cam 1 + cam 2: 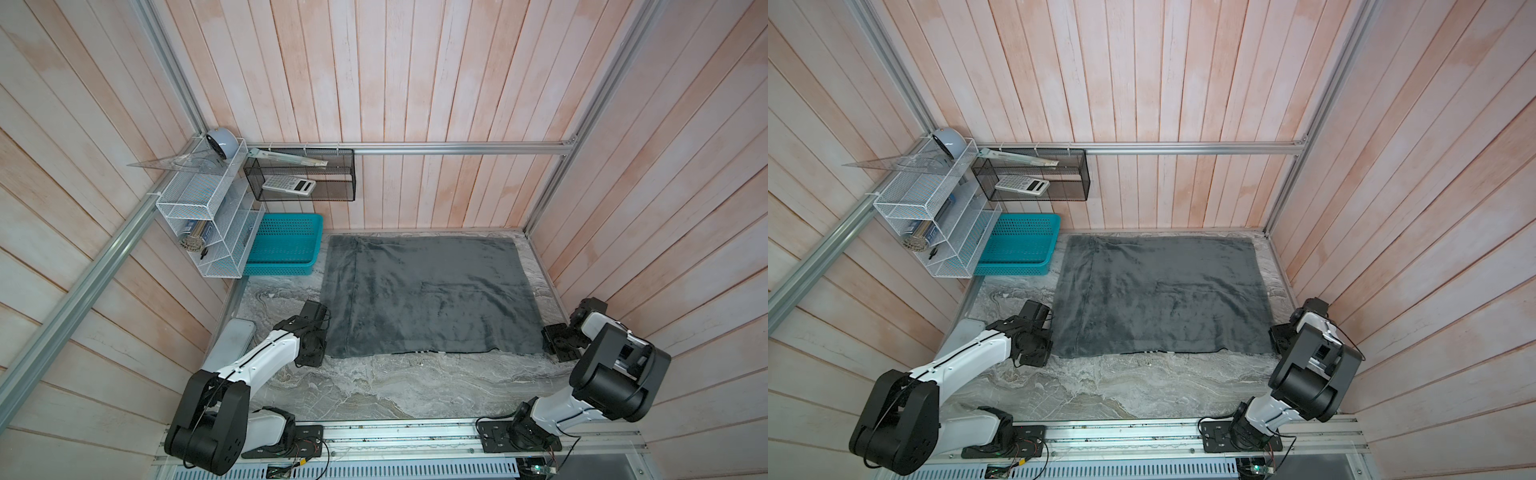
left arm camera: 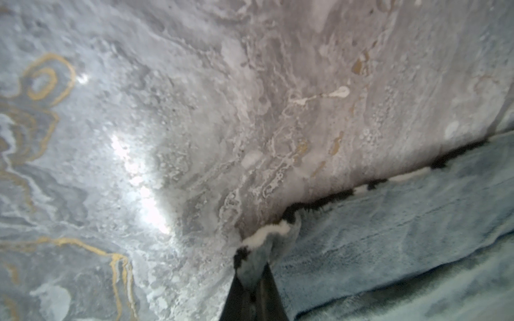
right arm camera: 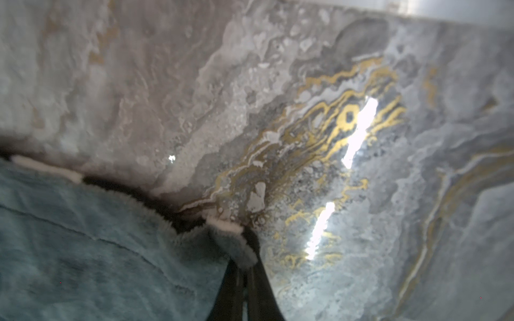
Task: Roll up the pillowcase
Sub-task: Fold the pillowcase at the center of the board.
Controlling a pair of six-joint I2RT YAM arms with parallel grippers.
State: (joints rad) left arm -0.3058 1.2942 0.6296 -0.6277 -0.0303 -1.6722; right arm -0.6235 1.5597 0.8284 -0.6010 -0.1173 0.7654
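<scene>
The pillowcase lies flat on the marble table with its dark grey face up in both top views; a thin strip of black-and-white stripes shows along its near edge. My left gripper is shut on the near left corner of the pillowcase. My right gripper is shut on the near right corner of the pillowcase. Both wrist views show a small tuft of cloth pinched between the dark fingers, low at the table surface.
A teal perforated basket stands at the back left beside the pillowcase. A white wire rack hangs on the left wall and a black mesh shelf with a calculator on the back wall. Bare marble table lies in front of the cloth.
</scene>
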